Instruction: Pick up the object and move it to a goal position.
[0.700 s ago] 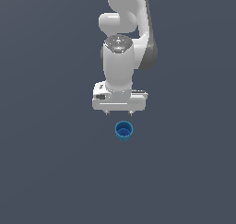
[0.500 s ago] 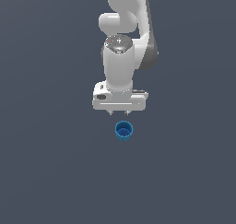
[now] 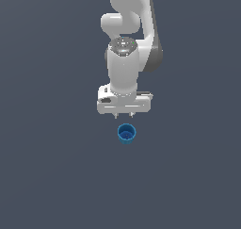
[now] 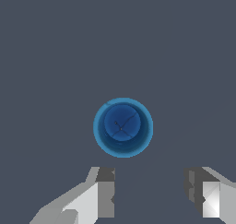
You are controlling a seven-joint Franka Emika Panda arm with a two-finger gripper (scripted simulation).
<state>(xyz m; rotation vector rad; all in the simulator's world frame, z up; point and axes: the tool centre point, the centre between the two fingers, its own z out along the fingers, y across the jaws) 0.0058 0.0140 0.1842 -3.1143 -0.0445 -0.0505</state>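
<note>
The object, a small bright-blue round cup (image 3: pixel 126 134), stands upright on the dark grey floor; its hollow inside shows from above in the wrist view (image 4: pixel 123 127). My white gripper (image 3: pixel 124 115) hangs just behind and above it in the exterior view, not touching it. Its two fingers are spread apart with nothing between them, so the gripper (image 4: pixel 150 197) is open. The cup sits ahead of the fingertips (image 4: pixel 105 191), outside the gap.
A plain dark grey surface (image 3: pixel 56 176) extends all around the cup. The white arm (image 3: pixel 127 35) rises above the gripper toward the frame's top. No other objects show.
The gripper has shifted slightly toward the exterior view's right and a little lower, closer to the cup. The cup has not moved.
</note>
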